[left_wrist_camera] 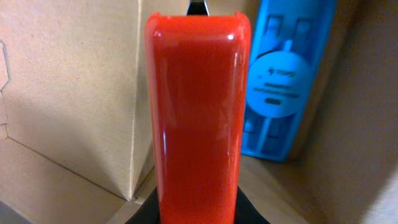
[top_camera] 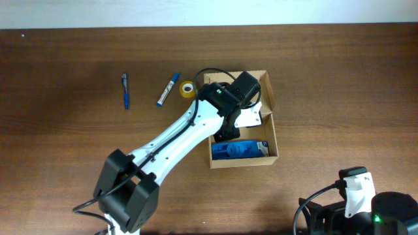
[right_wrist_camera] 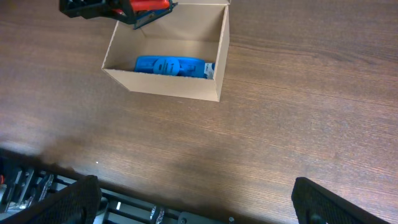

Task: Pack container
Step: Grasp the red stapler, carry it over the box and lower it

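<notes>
The brown cardboard container [top_camera: 273, 124] stands open right of the table's middle. It also shows in the right wrist view [right_wrist_camera: 168, 84]. A blue flat box [top_camera: 240, 150] lies inside along its near wall and also shows in the left wrist view [left_wrist_camera: 283, 74]. My left gripper [top_camera: 228, 130] is above the container and is shut on a glossy red oblong item [left_wrist_camera: 198, 112]. The item hangs over the container. My right gripper [right_wrist_camera: 196, 199] is open and empty over bare table, well clear of the container.
A blue pen [top_camera: 125, 90], a blue marker [top_camera: 168, 89] and a yellow tape roll [top_camera: 187, 89] lie on the wooden table left of the container. The right arm's wrist and gripper are at the near right corner.
</notes>
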Controlling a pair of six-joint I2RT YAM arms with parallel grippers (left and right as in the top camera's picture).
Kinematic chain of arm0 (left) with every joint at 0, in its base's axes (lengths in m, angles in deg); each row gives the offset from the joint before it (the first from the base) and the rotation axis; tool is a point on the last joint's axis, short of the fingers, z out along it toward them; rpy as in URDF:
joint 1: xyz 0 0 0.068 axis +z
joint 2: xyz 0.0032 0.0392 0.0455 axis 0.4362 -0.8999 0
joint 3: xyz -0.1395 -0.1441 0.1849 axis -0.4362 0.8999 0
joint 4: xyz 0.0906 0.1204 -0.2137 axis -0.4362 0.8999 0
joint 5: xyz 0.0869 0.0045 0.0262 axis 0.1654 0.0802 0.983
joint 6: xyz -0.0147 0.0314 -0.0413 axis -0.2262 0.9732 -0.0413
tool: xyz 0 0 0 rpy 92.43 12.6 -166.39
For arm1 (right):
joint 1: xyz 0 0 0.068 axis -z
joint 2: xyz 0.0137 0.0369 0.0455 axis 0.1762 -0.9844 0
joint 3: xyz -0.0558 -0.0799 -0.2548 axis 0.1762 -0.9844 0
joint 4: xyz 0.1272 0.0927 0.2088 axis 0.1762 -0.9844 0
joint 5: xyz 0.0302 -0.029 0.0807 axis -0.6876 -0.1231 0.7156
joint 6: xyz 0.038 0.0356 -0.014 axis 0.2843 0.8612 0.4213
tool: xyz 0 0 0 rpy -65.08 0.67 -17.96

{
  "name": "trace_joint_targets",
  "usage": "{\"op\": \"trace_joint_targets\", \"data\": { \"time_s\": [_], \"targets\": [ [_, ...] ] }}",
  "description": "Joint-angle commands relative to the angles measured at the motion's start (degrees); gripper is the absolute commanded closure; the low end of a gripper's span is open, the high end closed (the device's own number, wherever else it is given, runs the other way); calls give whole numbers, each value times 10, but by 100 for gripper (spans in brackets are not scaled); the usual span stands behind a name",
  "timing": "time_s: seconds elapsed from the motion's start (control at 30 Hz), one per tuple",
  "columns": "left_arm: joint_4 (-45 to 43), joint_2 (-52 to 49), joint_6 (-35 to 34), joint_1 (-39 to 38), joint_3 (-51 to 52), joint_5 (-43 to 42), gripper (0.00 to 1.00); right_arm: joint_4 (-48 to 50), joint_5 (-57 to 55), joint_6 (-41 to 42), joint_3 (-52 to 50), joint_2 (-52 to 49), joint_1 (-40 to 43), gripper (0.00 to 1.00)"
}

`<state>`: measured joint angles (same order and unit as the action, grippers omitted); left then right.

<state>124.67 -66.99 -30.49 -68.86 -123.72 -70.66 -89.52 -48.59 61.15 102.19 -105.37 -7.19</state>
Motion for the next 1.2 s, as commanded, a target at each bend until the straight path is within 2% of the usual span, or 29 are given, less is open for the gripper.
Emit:
{"op": "trace_joint_targets", "data": {
  "time_s": [0.0, 0.53, 0.6, 0.63, 0.67, 0.7, 0.73, 0.97, 1.03, 1.17],
  "targets": [
    [-6, -23, 33, -2, -2, 38, 98, 1, -5, -6, 6, 2, 1, 1],
    [-36, -97, 56, -2, -2, 38, 98, 1, -5, -6, 6, 2, 1, 1],
    [-36, -97, 55, -2, -2, 38, 77, 1, -5, -6, 6, 2, 1, 1],
    [-36, -97, 55, -2, -2, 38, 55, 1, -5, -6, 6, 2, 1, 1],
    [-36, -97, 55, -2, -2, 38, 44, 1, -5, -6, 6, 2, 1, 1],
    [-36, -97, 55, -2, -2, 38, 41, 1, -5, -6, 6, 2, 1, 1],
    [-36, -97, 55, -2, -2, 38, 38, 1, -5, -6, 6, 2, 1, 1],
    [-25, -91, 46, -7, -8, 42, 40, 1, -5, -6, 6, 2, 1, 1],
    [-15, -72, 19, -12, -21, 42, 41, 1, -5, -6, 6, 2, 1, 1],
    [3, -13, 13, -21, -49, 40, 42, 1, -5, -6, 6, 2, 1, 1]
  ]
}}
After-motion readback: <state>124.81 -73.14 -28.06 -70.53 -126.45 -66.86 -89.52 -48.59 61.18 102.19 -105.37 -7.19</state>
